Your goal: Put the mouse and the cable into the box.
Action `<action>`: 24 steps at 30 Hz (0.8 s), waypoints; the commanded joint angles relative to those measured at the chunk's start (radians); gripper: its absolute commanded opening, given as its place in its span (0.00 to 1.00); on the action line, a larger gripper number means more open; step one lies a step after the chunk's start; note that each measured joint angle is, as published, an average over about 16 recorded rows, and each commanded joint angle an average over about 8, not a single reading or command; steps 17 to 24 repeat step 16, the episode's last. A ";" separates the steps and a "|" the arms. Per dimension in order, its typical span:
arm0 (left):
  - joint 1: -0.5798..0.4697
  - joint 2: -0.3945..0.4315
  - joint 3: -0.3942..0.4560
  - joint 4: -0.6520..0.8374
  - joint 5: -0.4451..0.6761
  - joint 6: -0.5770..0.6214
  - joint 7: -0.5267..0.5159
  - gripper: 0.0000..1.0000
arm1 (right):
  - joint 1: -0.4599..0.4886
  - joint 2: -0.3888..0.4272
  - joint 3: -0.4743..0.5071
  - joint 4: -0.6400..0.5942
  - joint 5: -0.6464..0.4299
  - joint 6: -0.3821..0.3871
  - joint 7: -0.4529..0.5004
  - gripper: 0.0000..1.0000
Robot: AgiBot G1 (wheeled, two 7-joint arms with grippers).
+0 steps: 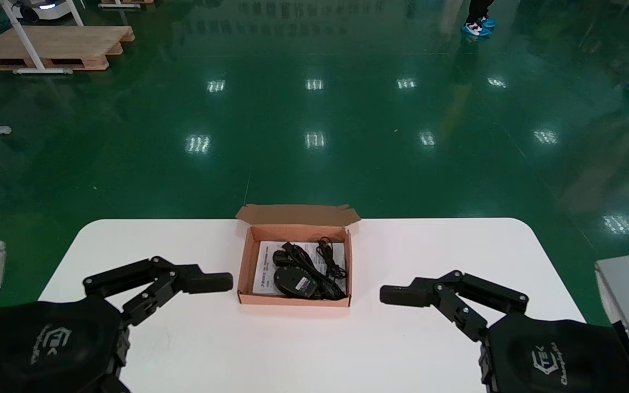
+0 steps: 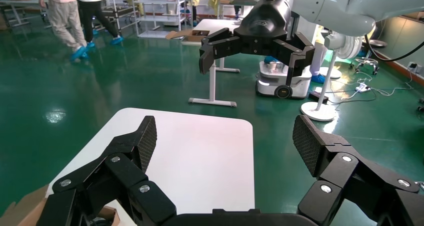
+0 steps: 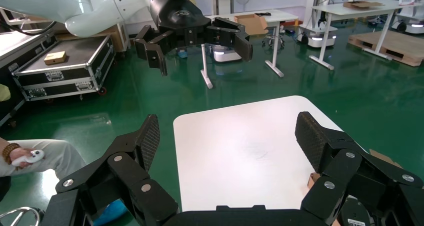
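The left tool (image 2: 226, 138) and right tool (image 3: 230, 135) are hovering released and empty, flanking the box (image 1: 245, 265). Inside it are lying the mouse (image 1: 294, 281), probably light and rigid and best gripped across its sides, and the floppy cable (image 1: 326, 261).

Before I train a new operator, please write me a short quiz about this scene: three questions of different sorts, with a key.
1. True or false: the box stands open on the table.
2. Where is the cable? A) on the bare table B) in the box, together with the mouse C) held in a gripper
3. Fill in: the left gripper and the right gripper, one on each side of the box, both hold nothing and have their fingers ____.

Key: 1 true; 2 B; 3 open.
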 commanded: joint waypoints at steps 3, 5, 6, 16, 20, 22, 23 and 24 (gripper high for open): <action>-0.001 0.001 0.001 0.002 0.001 -0.002 0.001 1.00 | 0.000 0.000 0.000 0.000 0.000 0.000 0.000 1.00; -0.001 0.001 0.001 0.002 0.002 -0.003 0.001 1.00 | 0.000 0.000 0.000 0.000 0.000 0.000 0.000 1.00; -0.001 0.001 0.001 0.002 0.002 -0.003 0.001 1.00 | 0.000 0.000 0.000 0.000 0.000 0.000 0.000 1.00; -0.002 0.002 0.002 0.004 0.003 -0.004 0.001 1.00 | 0.000 0.000 0.000 0.000 0.000 0.000 0.000 1.00; -0.002 0.002 0.002 0.004 0.003 -0.004 0.001 1.00 | 0.000 0.000 0.000 0.000 0.000 0.000 0.000 1.00; -0.002 0.002 0.002 0.004 0.003 -0.004 0.001 1.00 | 0.000 0.000 0.000 0.000 0.000 0.000 0.000 1.00; -0.002 0.002 0.002 0.004 0.003 -0.004 0.001 1.00 | 0.000 0.000 0.000 0.000 0.000 0.000 0.000 1.00; -0.002 0.002 0.002 0.004 0.003 -0.004 0.001 1.00 | 0.000 0.000 0.000 0.000 0.000 0.000 0.000 1.00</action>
